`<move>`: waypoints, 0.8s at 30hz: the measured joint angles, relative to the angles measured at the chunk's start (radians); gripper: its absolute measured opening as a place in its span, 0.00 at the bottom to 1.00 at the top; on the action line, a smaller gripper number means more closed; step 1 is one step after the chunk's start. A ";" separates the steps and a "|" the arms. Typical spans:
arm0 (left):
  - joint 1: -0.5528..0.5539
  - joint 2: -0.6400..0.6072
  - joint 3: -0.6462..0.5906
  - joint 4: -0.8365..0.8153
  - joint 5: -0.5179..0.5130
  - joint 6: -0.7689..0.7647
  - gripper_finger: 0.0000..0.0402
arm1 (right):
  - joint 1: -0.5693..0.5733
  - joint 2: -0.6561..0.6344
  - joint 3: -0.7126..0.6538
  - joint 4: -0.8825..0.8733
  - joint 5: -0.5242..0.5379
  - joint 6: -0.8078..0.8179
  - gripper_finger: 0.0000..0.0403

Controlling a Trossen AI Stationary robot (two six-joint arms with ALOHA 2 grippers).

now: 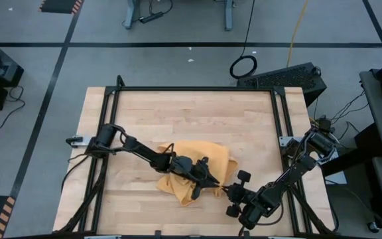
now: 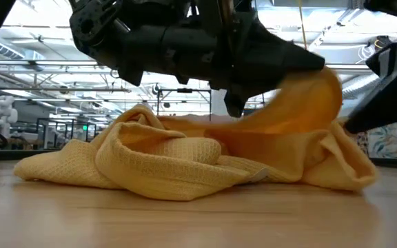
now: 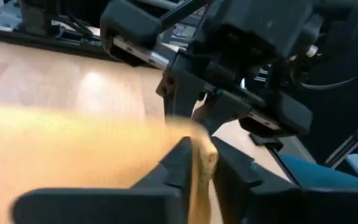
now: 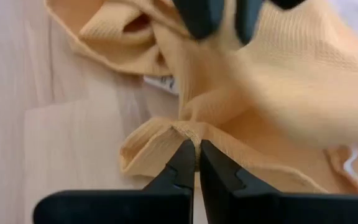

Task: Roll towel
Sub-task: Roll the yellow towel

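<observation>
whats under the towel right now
Only the wooden table shows beneath the crumpled towel. The left gripper pinches an edge, lifting part; the right gripper grips a corner. Whatever its folds cover is hidden.

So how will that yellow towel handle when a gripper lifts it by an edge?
Probably floppy: the towel lies crumpled in soft folds. Likely light: the lifted part drapes from the left gripper. The waffle weave should grip, since the right gripper pinches a thin edge.

Two dark jointed arms, black cabling, blunt black claw fingers (image 4: pixel 180 167).
</observation>
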 joint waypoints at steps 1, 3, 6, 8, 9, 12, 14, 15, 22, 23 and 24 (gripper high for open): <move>0.000 0.000 0.000 -0.003 0.005 -0.012 0.23 | 0.000 0.000 0.000 -0.002 -0.008 0.000 0.01; 0.000 -0.004 0.000 -0.011 0.034 -0.035 0.32 | 0.000 0.000 0.000 -0.004 -0.016 0.000 0.01; -0.001 -0.011 0.000 -0.025 0.048 -0.054 0.46 | 0.000 0.000 0.000 -0.005 -0.019 -0.003 0.01; -0.001 -0.024 0.000 -0.072 0.068 -0.063 0.53 | 0.000 0.000 0.000 -0.007 -0.020 -0.010 0.01; -0.002 -0.032 0.000 -0.095 0.075 -0.062 0.55 | 0.001 0.000 0.000 -0.009 -0.023 -0.017 0.01; -0.024 -0.072 0.000 -0.213 0.073 -0.022 0.57 | 0.000 0.000 0.000 -0.009 -0.070 -0.048 0.01; -0.060 -0.081 0.001 -0.310 0.014 0.062 0.57 | 0.000 0.000 0.000 -0.010 -0.095 -0.052 0.01; -0.085 -0.081 0.000 -0.346 -0.035 0.126 0.57 | 0.001 0.000 0.000 -0.011 -0.098 -0.052 0.01; -0.248 -0.066 0.000 -0.361 -0.451 0.490 0.57 | 0.000 0.000 0.000 -0.011 -0.099 -0.046 0.01; -0.258 -0.066 -0.001 -0.360 -0.493 0.520 0.57 | 0.000 0.000 0.000 -0.011 -0.099 -0.043 0.01; -0.263 -0.066 -0.001 -0.355 -0.525 0.545 0.57 | 0.001 0.000 0.000 -0.010 -0.099 -0.043 0.01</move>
